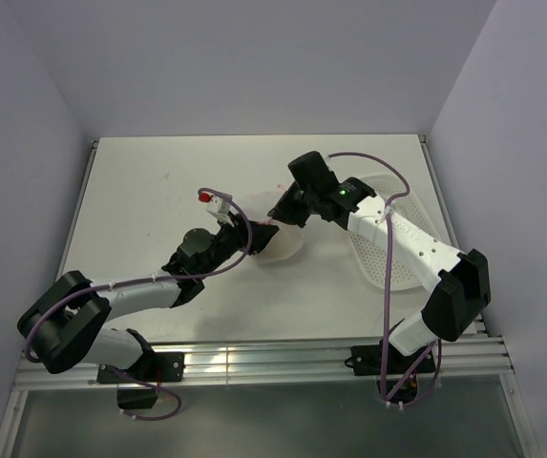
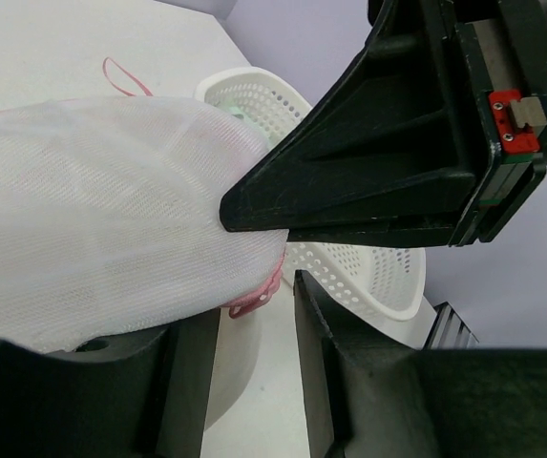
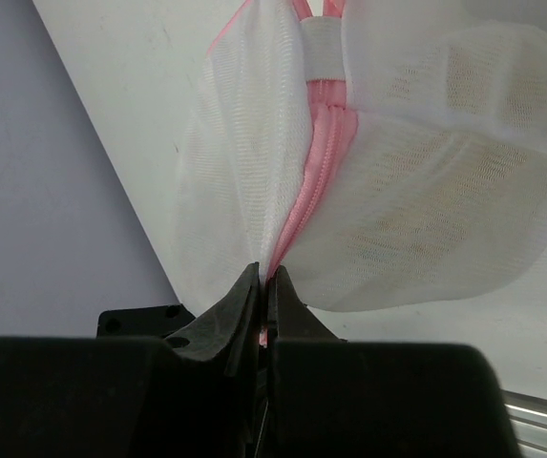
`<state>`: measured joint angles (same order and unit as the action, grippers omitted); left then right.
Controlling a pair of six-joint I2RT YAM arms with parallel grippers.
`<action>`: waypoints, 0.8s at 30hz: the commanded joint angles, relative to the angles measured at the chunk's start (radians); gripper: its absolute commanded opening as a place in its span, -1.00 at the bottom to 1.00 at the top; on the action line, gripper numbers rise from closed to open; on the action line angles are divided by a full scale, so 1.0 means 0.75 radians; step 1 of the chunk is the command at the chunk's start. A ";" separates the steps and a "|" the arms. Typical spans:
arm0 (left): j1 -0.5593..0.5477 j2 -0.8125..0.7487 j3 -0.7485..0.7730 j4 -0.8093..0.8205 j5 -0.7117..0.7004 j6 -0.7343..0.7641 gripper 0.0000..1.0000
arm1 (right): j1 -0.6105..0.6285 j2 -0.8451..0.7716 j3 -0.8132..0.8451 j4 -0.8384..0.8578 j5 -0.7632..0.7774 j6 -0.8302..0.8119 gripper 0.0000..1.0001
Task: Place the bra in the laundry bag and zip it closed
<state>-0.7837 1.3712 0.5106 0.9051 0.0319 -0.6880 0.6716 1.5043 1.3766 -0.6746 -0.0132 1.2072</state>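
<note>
The laundry bag [image 1: 279, 246], white mesh with a pink zipper rim, is held off the table between both arms. My right gripper [image 1: 281, 218] is shut on the bag's pink zipper edge [image 3: 302, 215], with the mesh fanning out beyond its tips [image 3: 265, 277]. A dull yellow tint, the bra [image 3: 426, 219], shows faintly through the mesh. My left gripper [image 1: 244, 234] is open right under the bag [image 2: 92, 239]. A pink zipper tab [image 2: 257, 298] hangs just above its gap [image 2: 256, 320], and nothing is between the jaws. The right gripper [image 2: 368, 181] pinches the bag from the right.
A white perforated plastic basket [image 1: 388, 239] stands at the right, just behind the bag in the left wrist view [image 2: 359, 272]. A thin pink loop [image 2: 120, 74] sticks up from the bag's far edge. Grey walls close the table on three sides.
</note>
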 commanded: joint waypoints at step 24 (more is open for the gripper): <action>0.031 -0.037 0.058 0.018 0.099 0.052 -1.00 | 0.017 0.003 0.016 -0.035 0.016 -0.067 -1.00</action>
<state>-0.7670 1.3556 0.5110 0.8745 0.0830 -0.6666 0.6720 1.5051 1.3766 -0.6750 -0.0200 1.1877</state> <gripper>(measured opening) 0.023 0.061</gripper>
